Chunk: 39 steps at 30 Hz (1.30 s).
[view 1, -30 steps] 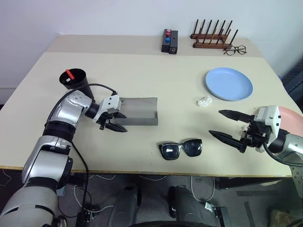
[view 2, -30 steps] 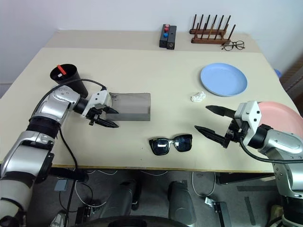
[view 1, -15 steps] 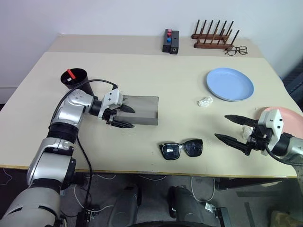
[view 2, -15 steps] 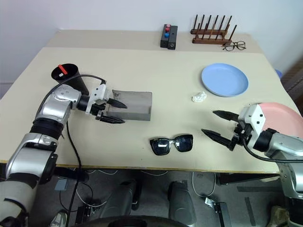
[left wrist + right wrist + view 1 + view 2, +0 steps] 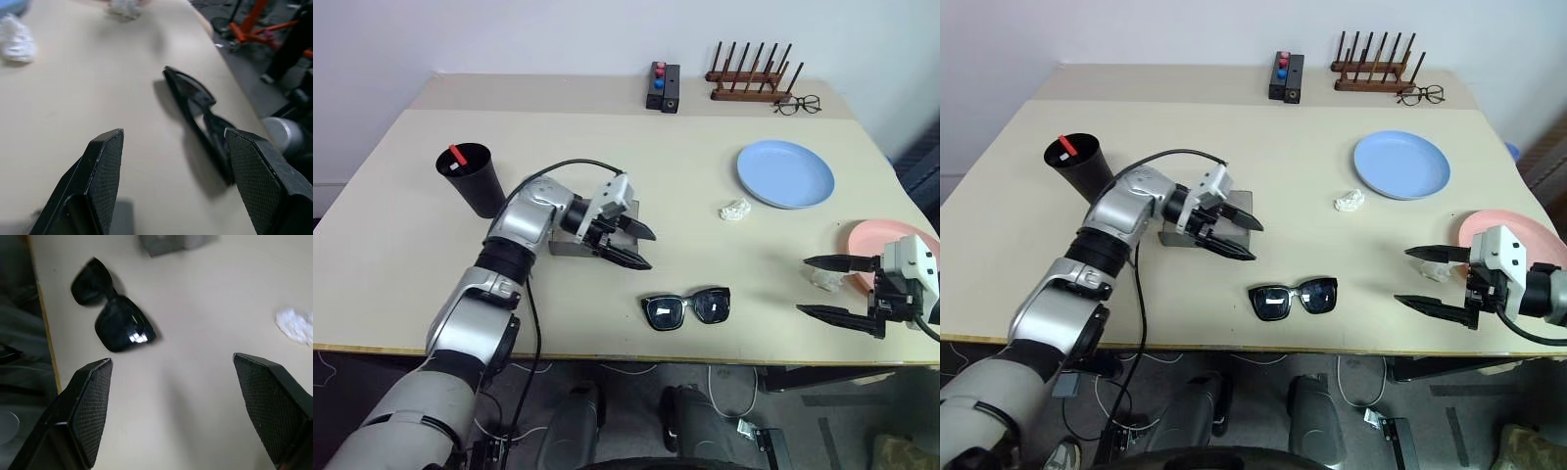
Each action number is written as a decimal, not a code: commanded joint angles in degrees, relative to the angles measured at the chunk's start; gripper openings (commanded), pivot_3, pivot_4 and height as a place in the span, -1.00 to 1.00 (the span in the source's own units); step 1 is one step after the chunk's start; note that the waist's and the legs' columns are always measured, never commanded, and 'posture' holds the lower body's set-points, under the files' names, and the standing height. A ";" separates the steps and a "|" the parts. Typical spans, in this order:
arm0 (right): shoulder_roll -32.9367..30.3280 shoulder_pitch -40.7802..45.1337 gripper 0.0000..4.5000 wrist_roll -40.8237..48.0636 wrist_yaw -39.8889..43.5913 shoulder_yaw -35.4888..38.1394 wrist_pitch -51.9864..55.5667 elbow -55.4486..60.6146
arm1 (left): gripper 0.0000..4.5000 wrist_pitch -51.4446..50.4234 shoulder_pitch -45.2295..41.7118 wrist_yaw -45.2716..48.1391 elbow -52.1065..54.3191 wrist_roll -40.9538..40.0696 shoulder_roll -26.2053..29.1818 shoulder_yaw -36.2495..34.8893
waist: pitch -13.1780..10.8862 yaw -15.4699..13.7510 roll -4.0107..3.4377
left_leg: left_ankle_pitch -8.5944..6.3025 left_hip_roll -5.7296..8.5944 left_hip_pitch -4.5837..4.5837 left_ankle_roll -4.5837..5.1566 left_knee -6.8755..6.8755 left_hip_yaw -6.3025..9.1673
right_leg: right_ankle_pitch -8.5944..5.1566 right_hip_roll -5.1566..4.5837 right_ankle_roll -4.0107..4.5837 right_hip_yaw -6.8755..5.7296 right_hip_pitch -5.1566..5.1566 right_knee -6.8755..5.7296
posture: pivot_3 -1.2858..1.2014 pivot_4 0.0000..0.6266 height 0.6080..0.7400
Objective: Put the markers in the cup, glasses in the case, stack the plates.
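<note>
**Left claw swinging over to the sunglasses**

The sunglasses (image 5: 686,308) are lying lenses-up near the front edge of the table (image 5: 607,166), around the middle, untouched. The grey case (image 5: 570,242) is sitting just to their far left, mostly hidden behind my left arm. A second ago my left claw (image 5: 631,246) was hovering by the case's left end; now it is reaching across the case and pointing right and down toward the sunglasses, fingers spread with nothing between them. In the left wrist view the frame is lying just ahead of the fingertips (image 5: 105,161), not yet between them.

My right claw (image 5: 834,286) has been pulling back to the right, from close beside the sunglasses to the near right edge, next to the pink plate (image 5: 889,243). It is wide open and empty, well apart from the sunglasses now.

I am reading this as a handover of the job: the right side is clearing out so the left can take the sunglasses, which suits the case being on that side.

Further out, the cup (image 5: 475,177) is standing at the left with a red-ended marker (image 5: 458,155) in it; I cannot tell whether the second marker is inside. The blue plate (image 5: 785,173) is lying far right, apart from the pink one, so stacking is not yet done. A white crumpled scrap (image 5: 736,210) is lying between the blue plate and the sunglasses.
</note>
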<state>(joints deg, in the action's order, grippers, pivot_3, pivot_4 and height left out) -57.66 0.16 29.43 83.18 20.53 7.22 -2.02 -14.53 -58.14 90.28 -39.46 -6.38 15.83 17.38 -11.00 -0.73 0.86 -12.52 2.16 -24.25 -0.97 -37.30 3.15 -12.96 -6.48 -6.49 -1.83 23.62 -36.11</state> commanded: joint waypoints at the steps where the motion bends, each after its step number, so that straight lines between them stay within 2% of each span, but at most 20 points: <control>1: -1.55 2.49 0.79 0.37 2.21 -0.41 -0.65 -0.45 | 0.48 -1.17 -2.10 -2.84 0.86 0.44 -1.76 0.09 | 0.00 0.03 0.00 | 0.00 0.00 -0.01 0.00 0.00 0.00 | 0.00 0.00 0.00 0.00 0.00 0.00 | 0.03 -0.52 1.00; 4: -1.57 4.26 0.79 0.40 3.19 -1.34 -0.52 -0.60 | 0.48 -9.72 -2.85 -4.62 3.79 -1.26 -3.81 -0.36 | 0.00 0.04 0.00 | 0.00 0.00 0.00 0.00 0.01 0.03 | 0.00 -0.01 -0.01 0.00 0.00 0.00 | 0.03 -0.52 1.00; 7: -1.58 5.30 0.79 0.26 4.00 -2.08 -0.41 -0.61 | 0.48 -17.87 -2.31 -3.35 9.49 -3.05 -3.44 0.37 | -0.01 0.09 -0.01 | 0.00 0.00 -0.02 0.00 0.01 0.06 | -0.01 -0.01 -0.03 0.00 0.01 0.00 | 0.03 -0.52 1.00; 12: -1.24 6.80 0.79 -0.65 4.94 -3.36 -1.11 -1.89 | 0.48 -23.99 0.26 -2.18 20.99 -1.71 1.60 5.63 | 0.00 0.31 -0.04 | 0.00 0.00 0.04 -0.01 0.06 0.11 | -0.01 0.00 -0.04 0.01 0.01 -0.02 | 0.03 -0.52 1.00; 16: -0.42 7.98 0.79 -0.97 4.39 -4.36 -1.16 -2.16 | 0.48 -27.98 0.37 1.24 25.52 -3.07 6.52 10.28 | -0.02 0.20 -0.09 | -0.01 -0.01 0.07 -0.01 0.07 0.14 | -0.02 -0.01 -0.03 0.03 0.01 -0.02 | 0.03 -0.52 1.00; 21: 0.64 9.04 0.79 -1.30 3.67 -5.20 -1.64 -2.80 | 0.48 -29.55 -0.27 1.33 26.55 -1.99 7.79 13.83 | -0.02 -0.06 -0.09 | -0.01 -0.02 0.05 -0.01 0.05 0.17 | -0.04 -0.03 0.01 0.04 -0.01 0.00 | 0.03 -0.52 1.00; 39: 1.73 7.43 0.79 -0.51 0.91 -5.89 -0.12 1.81 | 0.48 -27.93 -1.56 -0.49 21.64 -1.09 3.22 18.01 | -0.02 0.01 -0.09 | -0.01 -0.01 0.00 0.01 0.02 0.17 | -0.14 -0.13 0.13 0.04 0.00 0.02 | 0.03 -0.52 1.00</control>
<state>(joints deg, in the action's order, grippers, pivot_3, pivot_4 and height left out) -56.12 7.56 27.91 84.53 13.84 7.09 -2.16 -43.29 -58.04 89.82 -18.00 -7.65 19.45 35.22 -11.02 -0.72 0.77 -12.53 2.16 -24.25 -0.96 -37.29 3.32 -13.10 -6.61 -6.36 -1.79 23.62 -36.09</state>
